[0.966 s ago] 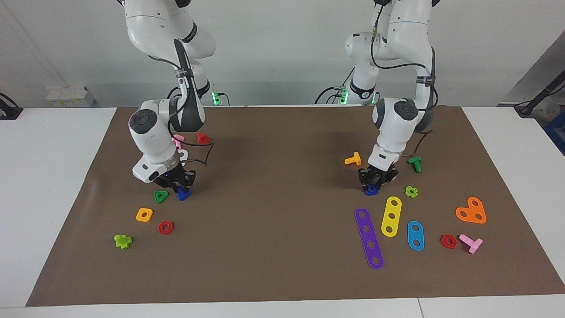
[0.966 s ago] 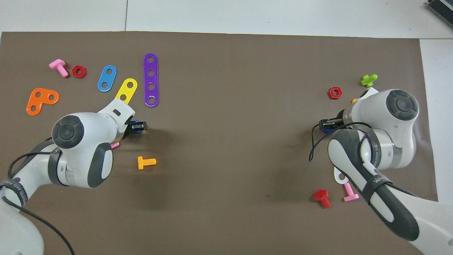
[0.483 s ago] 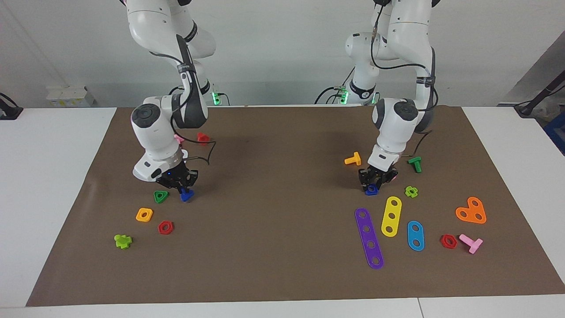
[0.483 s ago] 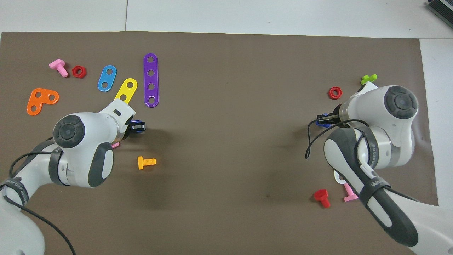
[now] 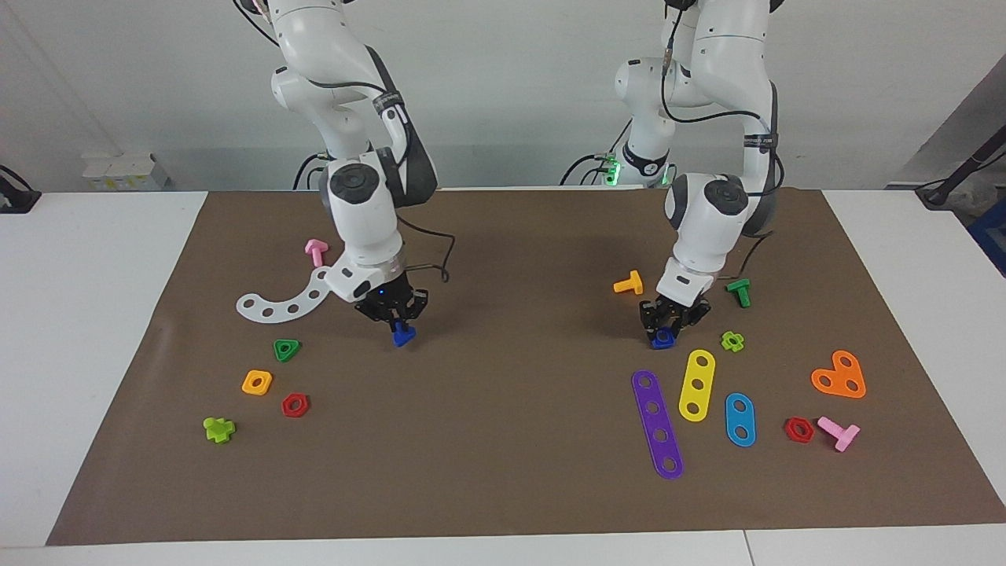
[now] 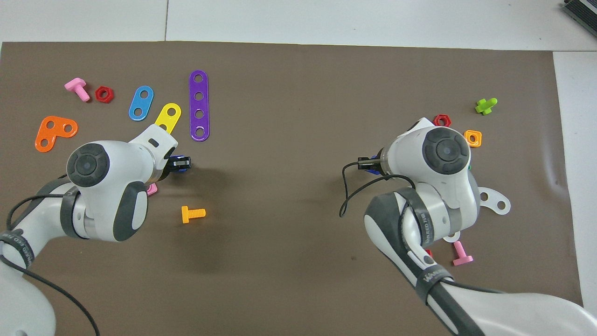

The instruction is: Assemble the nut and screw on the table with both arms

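Note:
The dark blue screw (image 5: 402, 335) (image 6: 373, 170) with its triangular head hangs from my right gripper (image 5: 398, 322) (image 6: 367, 163), which is shut on it just above the brown mat (image 5: 511, 409), toward the table's middle. My left gripper (image 5: 664, 322) (image 6: 180, 163) is shut on the dark blue square nut (image 5: 662, 339) (image 6: 179, 169), low at the mat beside the yellow strip (image 5: 696, 384). I cannot tell whether the nut touches the mat. The two grippers are far apart over the brown mat.
Toward the right arm's end lie a white curved strip (image 5: 281, 303), pink bolt (image 5: 316, 251), green triangular nut (image 5: 287, 350), orange square nut (image 5: 257, 382) and red hex nut (image 5: 295, 405). Near the left gripper lie an orange bolt (image 5: 629, 283), green bolt (image 5: 739, 292) and purple strip (image 5: 657, 424).
My right gripper has lifted the blue screw and carried it toward the table's middle, uncovering the white curved strip. The left gripper stays shut on the nut, almost in place.

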You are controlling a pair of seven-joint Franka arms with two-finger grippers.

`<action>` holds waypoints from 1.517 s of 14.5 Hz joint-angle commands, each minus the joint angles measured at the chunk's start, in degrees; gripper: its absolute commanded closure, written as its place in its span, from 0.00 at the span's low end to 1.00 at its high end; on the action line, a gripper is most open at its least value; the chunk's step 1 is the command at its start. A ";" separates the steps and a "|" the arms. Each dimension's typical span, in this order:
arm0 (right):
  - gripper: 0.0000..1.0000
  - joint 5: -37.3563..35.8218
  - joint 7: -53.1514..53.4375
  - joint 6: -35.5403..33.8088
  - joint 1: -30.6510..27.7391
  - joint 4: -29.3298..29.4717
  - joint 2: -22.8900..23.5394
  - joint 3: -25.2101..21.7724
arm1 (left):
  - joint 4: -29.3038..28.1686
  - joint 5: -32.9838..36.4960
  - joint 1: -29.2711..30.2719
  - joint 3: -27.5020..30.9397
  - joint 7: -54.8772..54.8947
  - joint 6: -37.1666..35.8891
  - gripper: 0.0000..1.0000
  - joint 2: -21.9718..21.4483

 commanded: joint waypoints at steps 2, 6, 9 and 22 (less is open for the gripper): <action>1.00 -0.14 10.59 0.11 5.60 4.37 2.93 -0.10 | 2.11 0.30 -0.82 0.59 -0.30 -4.15 1.00 -0.33; 1.00 -1.71 18.50 -0.25 10.78 9.55 7.75 -0.27 | 4.56 0.30 -1.00 0.24 -0.74 -9.24 1.00 -0.68; 1.00 -3.74 24.48 -0.86 13.86 13.42 11.35 -0.27 | 5.27 0.30 -1.96 0.15 -1.00 -10.75 1.00 -1.21; 0.01 -4.63 21.88 -6.91 10.89 10.53 3.04 -0.36 | 7.03 0.30 -14.70 0.15 -19.01 -9.70 1.00 -1.21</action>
